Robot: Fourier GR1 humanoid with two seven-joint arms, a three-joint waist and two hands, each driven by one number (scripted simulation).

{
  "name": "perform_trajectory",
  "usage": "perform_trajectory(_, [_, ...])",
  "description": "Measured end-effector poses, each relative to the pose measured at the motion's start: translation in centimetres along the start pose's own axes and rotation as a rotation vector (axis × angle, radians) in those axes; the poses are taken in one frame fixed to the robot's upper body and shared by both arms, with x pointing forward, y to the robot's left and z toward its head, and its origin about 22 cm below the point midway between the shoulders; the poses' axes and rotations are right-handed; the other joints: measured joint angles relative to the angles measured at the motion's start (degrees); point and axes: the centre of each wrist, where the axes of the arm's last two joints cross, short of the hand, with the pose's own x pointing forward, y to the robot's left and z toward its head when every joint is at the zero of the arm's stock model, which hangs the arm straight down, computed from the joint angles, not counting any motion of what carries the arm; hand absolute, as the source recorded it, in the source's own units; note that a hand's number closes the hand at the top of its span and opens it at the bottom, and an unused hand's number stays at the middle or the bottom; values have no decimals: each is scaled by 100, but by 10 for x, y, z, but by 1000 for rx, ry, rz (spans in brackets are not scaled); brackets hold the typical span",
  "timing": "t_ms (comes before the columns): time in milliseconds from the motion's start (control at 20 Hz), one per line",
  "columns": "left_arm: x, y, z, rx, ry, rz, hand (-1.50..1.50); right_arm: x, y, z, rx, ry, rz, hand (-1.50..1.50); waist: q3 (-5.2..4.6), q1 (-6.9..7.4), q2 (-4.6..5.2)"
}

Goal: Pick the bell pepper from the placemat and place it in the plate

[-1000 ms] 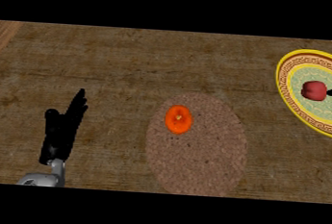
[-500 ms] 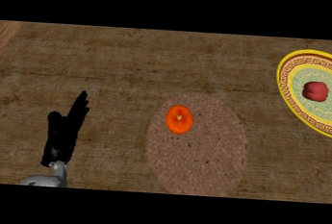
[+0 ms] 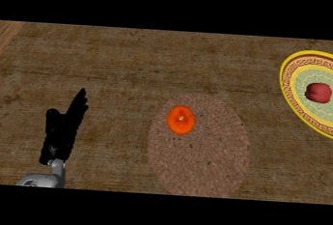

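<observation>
Plate [image 3: 298, 109] cut off at right; left robot hand [image 3: 63, 126] rests open, fingers straight.

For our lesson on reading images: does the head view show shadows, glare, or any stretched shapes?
Head view: lighting flat, no glare or clear cast shadows; the round plate looks taller than wide and is cut by the right edge; the placemat appears oval; the left hand is a featureless black shape.
</observation>
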Motion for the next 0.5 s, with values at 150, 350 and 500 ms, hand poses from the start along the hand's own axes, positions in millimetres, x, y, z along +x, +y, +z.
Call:
perform_trajectory(150, [0, -1, -1, 3, -1, 3, 0, -5, 3, 3, -6, 13, 17, -150, -1, -5, -4])
perform_trajectory(350, [-5, -6, 0, -2, 4, -2, 0, -8, 10, 2, -27, 44, 65, -150, -2, -2, -4])
perform_trajectory(500, [-4, -4, 0, -5, 1, 3, 0, -9, 6, 6, -40, 58, 86, -150, 0, 2, -2])
